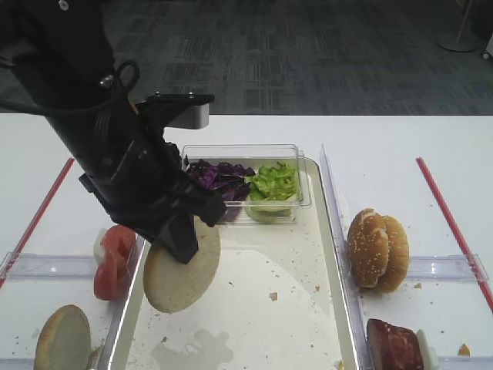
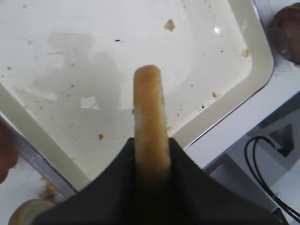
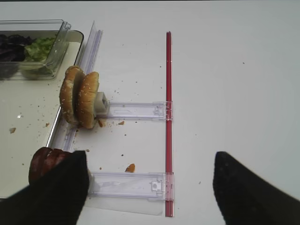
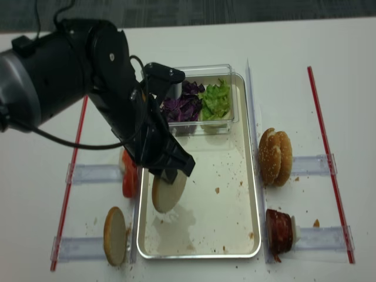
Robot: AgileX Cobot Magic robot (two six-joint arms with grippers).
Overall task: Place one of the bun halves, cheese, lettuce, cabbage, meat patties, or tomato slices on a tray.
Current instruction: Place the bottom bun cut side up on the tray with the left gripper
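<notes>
Bun [image 1: 182,271] hangs on edge above the left part of the tray [image 1: 308,324], not touching its floor, gripped at the top by the left hand [image 4: 166,171], which is closed on it. Right hand [image 3: 150,187] stands wide and holds nothing, over the desk [image 3: 225,93] near the patties [image 3: 44,161]. Cabbage [image 1: 218,177] and lettuce [image 1: 273,183] lie in a clear box [image 1: 302,202] at the far end of the tray. Tomato [image 1: 113,262] stands just left of the tray.
</notes>
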